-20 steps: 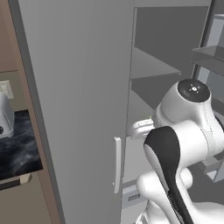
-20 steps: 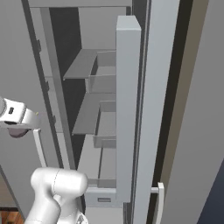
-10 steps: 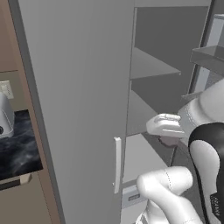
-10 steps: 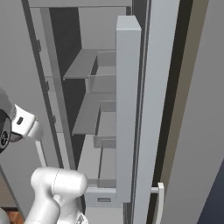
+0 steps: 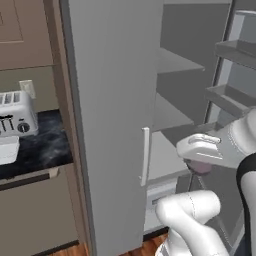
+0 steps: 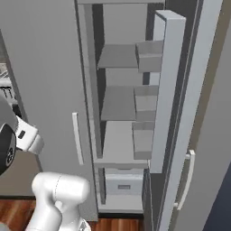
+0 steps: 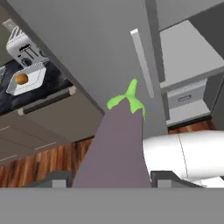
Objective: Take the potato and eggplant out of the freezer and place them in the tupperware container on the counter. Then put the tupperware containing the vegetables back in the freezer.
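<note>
My gripper (image 7: 111, 177) is shut on the eggplant (image 7: 118, 144), a long dull purple body with a green stem that points away from the hand. In the left base view the eggplant (image 5: 201, 167) shows as a mauve bulge under the hand, in front of the open freezer (image 5: 110, 100). The white tupperware container (image 7: 27, 78) sits on the black counter (image 7: 8, 98) with the golden-brown potato (image 7: 21, 78) inside it. From the left base view the tupperware container (image 5: 7, 149) lies at the far left on the counter (image 5: 45, 147).
A white toaster (image 5: 17, 112) stands behind the container. The freezer's grey door with its white bar handle (image 5: 145, 155) stands between the hand and the counter. Grey inner shelves (image 6: 119, 101) and a second open door (image 6: 164, 85) lie to the right. Brown cabinet fronts (image 5: 40, 210) run under the counter.
The hand with the eggplant has swung out from the freezer shelves. Both base views have shifted, bringing more of the counter and the toaster into view.
</note>
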Motion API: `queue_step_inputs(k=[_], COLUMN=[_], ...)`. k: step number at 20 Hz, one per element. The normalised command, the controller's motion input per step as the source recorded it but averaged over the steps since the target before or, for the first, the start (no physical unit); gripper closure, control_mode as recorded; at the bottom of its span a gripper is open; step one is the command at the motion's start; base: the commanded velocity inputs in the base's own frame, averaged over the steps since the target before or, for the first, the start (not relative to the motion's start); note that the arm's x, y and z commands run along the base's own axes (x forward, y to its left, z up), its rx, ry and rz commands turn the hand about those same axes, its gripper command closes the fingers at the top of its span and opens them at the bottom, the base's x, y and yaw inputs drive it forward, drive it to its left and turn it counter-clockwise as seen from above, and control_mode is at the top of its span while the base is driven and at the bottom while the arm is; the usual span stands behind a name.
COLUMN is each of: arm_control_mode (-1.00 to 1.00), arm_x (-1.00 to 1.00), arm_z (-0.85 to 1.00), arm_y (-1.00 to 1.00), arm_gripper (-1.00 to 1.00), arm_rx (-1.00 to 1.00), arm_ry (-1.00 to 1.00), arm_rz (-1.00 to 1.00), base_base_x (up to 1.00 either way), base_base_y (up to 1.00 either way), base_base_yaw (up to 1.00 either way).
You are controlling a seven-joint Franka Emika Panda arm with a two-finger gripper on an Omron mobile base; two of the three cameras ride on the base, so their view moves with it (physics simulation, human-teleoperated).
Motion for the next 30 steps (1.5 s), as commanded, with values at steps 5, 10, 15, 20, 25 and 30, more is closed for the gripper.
queue_step_inputs(k=[5,10,15,20,25,30], arm_control_mode=[1.0,1.0,1.0,1.0,1.0,-1.0], arm_x=[0.0,0.0,0.0,0.0,0.0,0.62], arm_z=[0.0,0.0,0.0,0.0,0.0,-0.44], arm_y=[0.0,0.0,0.0,0.0,0.0,0.0], arm_gripper=[1.0,1.0,1.0,1.0,1.0,1.0], arm_rx=[0.0,0.0,0.0,0.0,0.0,-0.04], arm_ry=[0.0,0.0,0.0,0.0,0.0,0.1], arm_rz=[0.0,0.0,0.0,0.0,0.0,-0.08], base_base_x=[-0.29,0.25,0.74,0.87,0.7,0.0], base_base_y=[1.0,1.0,1.0,0.92,0.49,0.0], base_base_yaw=[0.0,-0.04,-0.12,-0.13,-0.13,0.0])
